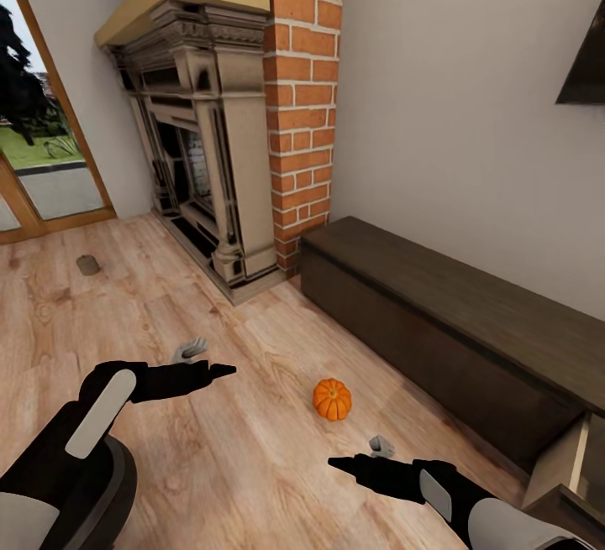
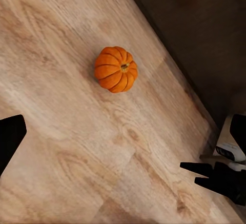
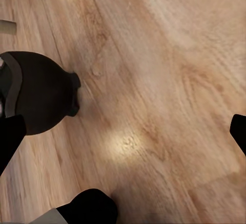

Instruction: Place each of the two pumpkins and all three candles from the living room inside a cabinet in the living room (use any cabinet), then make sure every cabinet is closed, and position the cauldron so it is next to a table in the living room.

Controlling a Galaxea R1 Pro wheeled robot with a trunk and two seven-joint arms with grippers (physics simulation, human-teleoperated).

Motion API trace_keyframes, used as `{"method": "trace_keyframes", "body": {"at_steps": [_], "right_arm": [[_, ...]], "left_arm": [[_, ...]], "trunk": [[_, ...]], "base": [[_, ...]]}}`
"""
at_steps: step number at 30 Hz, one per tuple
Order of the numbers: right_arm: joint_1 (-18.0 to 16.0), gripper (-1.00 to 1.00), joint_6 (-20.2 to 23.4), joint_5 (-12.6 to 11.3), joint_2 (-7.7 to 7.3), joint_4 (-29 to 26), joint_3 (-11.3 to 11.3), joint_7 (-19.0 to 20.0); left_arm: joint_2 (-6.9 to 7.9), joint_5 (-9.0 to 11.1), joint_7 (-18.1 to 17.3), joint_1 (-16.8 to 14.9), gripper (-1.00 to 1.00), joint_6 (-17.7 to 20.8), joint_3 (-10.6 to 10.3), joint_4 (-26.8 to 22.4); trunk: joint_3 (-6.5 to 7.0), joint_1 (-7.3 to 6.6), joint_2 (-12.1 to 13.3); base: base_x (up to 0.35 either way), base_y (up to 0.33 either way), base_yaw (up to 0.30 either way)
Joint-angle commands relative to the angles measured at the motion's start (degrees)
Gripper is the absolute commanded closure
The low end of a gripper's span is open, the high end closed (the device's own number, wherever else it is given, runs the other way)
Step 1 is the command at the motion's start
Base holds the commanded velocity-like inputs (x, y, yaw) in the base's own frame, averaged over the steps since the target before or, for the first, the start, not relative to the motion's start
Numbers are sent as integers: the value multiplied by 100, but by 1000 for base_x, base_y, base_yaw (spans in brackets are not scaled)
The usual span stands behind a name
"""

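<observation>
The head view alone takes in the brick fireplace point(image 1: 220, 126) and one long dark cabinet point(image 1: 454, 323), a drawer open at its right end. One pumpkin point(image 1: 333, 399) sits on the wood floor point(image 1: 168, 315) between both arms; one candle point(image 1: 87, 264) lies near the door. Left gripper point(image 1: 220, 372) and right gripper point(image 1: 344, 463): fingers spread wide open.

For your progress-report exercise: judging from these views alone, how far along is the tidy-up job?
Nothing looks done yet. One pumpkin lies on the wood floor in front of the cabinet, between the left gripper and right gripper, neither holding anything. A small tan candle-like object sits on the floor by the fireplace. A drawer at the cabinet's near end stands open. Left: stowing items, closing up, placing the cauldron.
</observation>
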Motion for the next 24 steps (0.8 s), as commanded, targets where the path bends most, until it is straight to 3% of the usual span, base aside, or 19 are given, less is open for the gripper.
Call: {"method": "trace_keyframes", "body": {"at_steps": [1,8,19,24], "right_arm": [[-3,-100,47,-56,-4,-6,29,4],[0,-100,42,-53,-3,-6,36,7],[-1,-100,49,-53,-4,-5,38,0],[-1,-100,55,-53,-4,-6,38,-4]], "left_arm": [[3,-58,-56,-4,-100,9,-4,-1],[3,-58,-51,-4,-100,9,-4,8],[-26,-66,-55,-2,-100,9,-12,147],[-49,-67,-63,-4,-100,9,-13,149]], "trunk": [[4,-1,-2],[69,-1,-2],[170,-1,-2],[184,-1,-2]], "base": [[0,0,0],[75,0,0],[303,-60,0],[92,-21,0]]}}
